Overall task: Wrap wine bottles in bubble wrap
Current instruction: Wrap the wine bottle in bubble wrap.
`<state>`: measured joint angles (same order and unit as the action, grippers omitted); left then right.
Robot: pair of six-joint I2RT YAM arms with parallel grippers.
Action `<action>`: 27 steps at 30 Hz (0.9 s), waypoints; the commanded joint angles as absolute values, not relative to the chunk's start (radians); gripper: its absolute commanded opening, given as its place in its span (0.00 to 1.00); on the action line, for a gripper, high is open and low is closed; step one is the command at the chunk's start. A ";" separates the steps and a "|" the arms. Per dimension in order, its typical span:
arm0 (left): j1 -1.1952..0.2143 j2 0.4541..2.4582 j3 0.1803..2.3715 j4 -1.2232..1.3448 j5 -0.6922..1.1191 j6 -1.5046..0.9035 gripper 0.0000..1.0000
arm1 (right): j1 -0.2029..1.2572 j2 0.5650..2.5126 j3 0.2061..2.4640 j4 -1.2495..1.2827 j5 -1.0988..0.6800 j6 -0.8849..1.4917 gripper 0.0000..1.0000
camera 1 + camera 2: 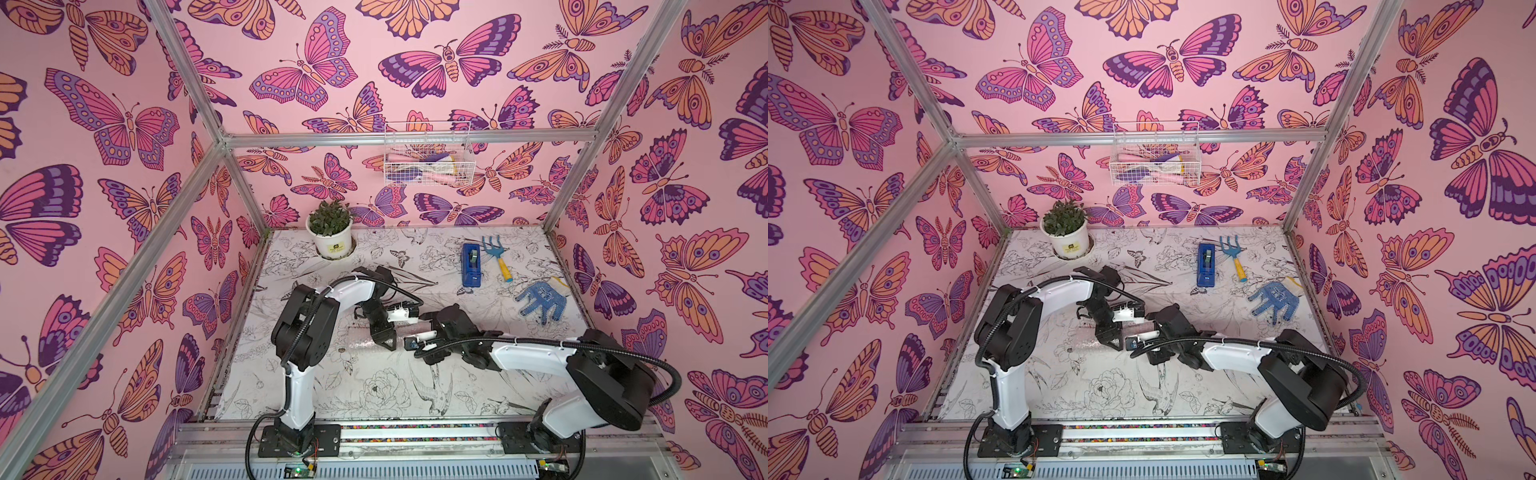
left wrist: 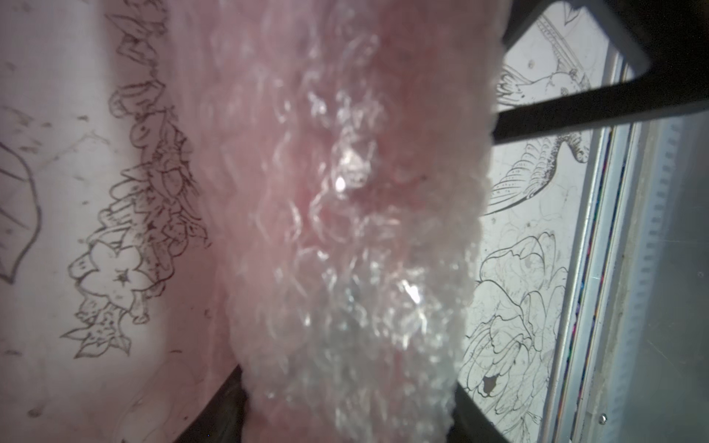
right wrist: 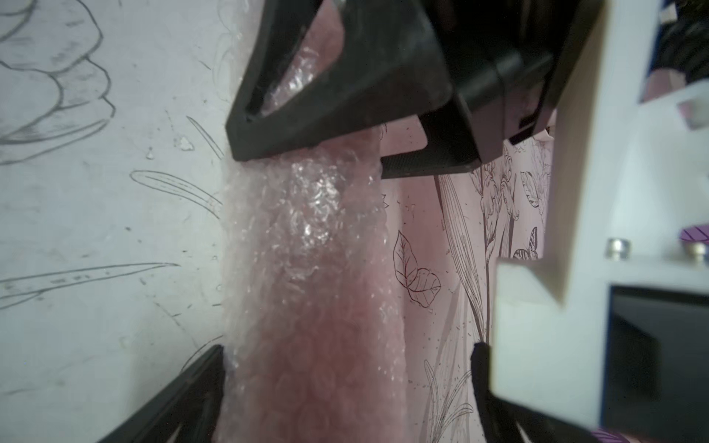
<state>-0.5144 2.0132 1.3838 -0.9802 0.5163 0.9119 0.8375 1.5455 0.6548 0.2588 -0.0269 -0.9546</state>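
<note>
Pinkish bubble wrap [image 3: 314, 268] | left gripper [image 3: 310, 159] clamps it | right gripper [image 3: 349, 347] spread astride | tape dispenser [image 1: 471, 264] apart

Whitish-pink roll of bubble wrap [image 3: 307, 268], reddish within, flat on tabletop [image 3: 96, 230].

The left gripper [image 3: 309, 159] has matt black plastic fingers [image 3: 383, 69]. Between them the bubble wrap [image 3: 307, 237] is glossy, crinkled clear film, pink-tinted. Beside the fingers the table [image 3: 96, 230] looks matt, printed, scuffed and speckled.
</note>
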 commanded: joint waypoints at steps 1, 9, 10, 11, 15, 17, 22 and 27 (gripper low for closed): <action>-0.523 2.060 1.414 -1.073 0.573 0.952 0.36 | 0.847 1.605 0.727 0.230 -0.020 -1.005 0.99; -0.497 2.059 1.453 -1.036 0.563 0.946 0.53 | 0.847 1.675 0.801 0.006 -0.046 -0.997 0.64; -0.489 2.043 1.446 -1.009 0.561 0.936 0.55 | 0.847 1.683 0.807 -0.012 -0.044 -0.993 0.58; -0.481 2.025 1.437 -0.982 0.561 0.926 0.58 | 0.848 1.686 0.812 -0.029 -0.039 -0.992 0.54; -0.445 1.905 1.359 -0.802 0.549 0.836 0.73 | 0.846 1.691 0.820 -0.068 -0.040 -0.988 0.33; -0.425 1.834 1.305 -0.703 0.547 0.782 0.99 | 0.843 1.695 0.838 -0.103 -0.054 -0.984 0.22; -0.401 1.600 1.122 -0.488 0.495 0.724 0.99 | 0.811 1.722 0.923 -0.253 -0.117 -0.951 0.05; -0.396 1.447 0.970 -0.400 0.474 0.730 0.99 | 0.808 1.747 0.937 -0.270 -0.111 -0.942 0.09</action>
